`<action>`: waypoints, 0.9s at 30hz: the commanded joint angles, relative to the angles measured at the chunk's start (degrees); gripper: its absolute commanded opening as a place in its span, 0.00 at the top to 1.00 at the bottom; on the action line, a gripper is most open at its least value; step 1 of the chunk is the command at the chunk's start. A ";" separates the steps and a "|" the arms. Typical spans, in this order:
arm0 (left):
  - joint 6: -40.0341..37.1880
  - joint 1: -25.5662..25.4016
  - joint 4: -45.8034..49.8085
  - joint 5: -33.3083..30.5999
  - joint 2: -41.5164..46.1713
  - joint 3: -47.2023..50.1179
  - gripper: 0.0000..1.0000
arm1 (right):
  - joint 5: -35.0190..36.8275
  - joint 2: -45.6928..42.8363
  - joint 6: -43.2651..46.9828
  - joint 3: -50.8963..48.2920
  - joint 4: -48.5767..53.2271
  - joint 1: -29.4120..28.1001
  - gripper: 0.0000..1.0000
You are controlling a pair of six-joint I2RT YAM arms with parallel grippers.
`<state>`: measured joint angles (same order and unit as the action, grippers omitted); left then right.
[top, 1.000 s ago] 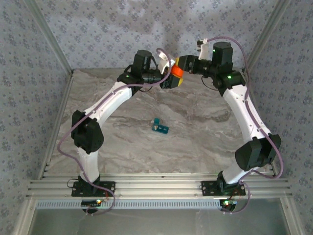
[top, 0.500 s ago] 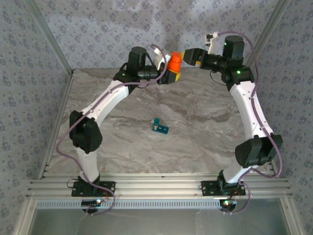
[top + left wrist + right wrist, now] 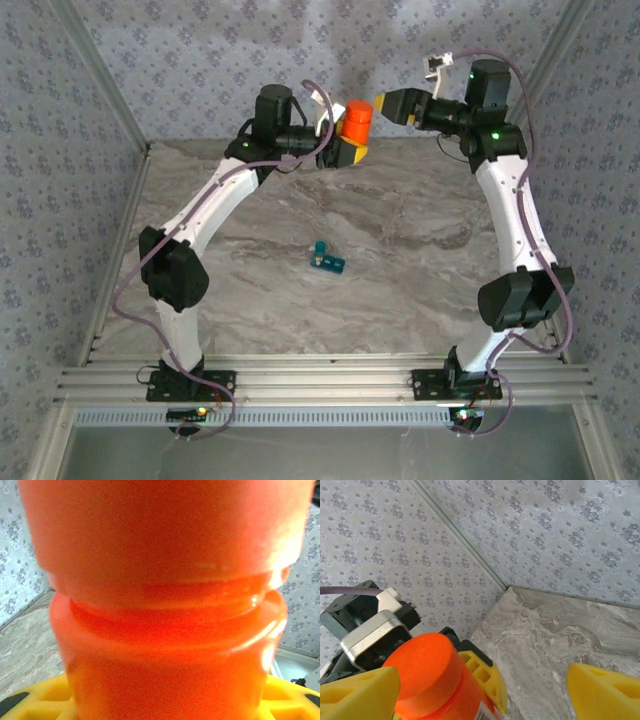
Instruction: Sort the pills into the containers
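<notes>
Left hand (image 3: 343, 152): raised over the far worktop (image 3: 430, 290) edge, yellow fingers clamped on an upright, capped orange bottle (image 3: 355, 120).
Right hand (image 3: 392, 103): fingers spread wide, empty, just beside the bottle's cap.
Pill box (image 3: 327, 260): teal, mid-worktop, well apart from both hands, nothing covering it.
Surroundings: patterned walls.

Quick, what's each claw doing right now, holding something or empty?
Left gripper: closed, holding the orange bottle.
Right gripper: open, holding nothing.
</notes>
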<state>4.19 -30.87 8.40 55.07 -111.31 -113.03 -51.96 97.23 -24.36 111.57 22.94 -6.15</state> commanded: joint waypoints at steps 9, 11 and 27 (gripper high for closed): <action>-0.14 -0.84 1.79 3.48 -0.39 -2.02 1.00 | -1.82 2.70 1.51 4.62 1.84 -3.97 0.14; -0.14 -0.94 1.87 3.46 -0.40 -2.02 1.00 | -2.06 2.70 1.57 4.63 2.11 -4.31 0.15; -0.35 -1.09 2.19 3.38 -0.58 -2.98 1.00 | -1.62 1.25 2.16 1.37 3.06 -5.32 0.41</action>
<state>4.16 -31.51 12.32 56.31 -111.87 -113.23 -53.65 99.53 -22.87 114.02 24.64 -11.18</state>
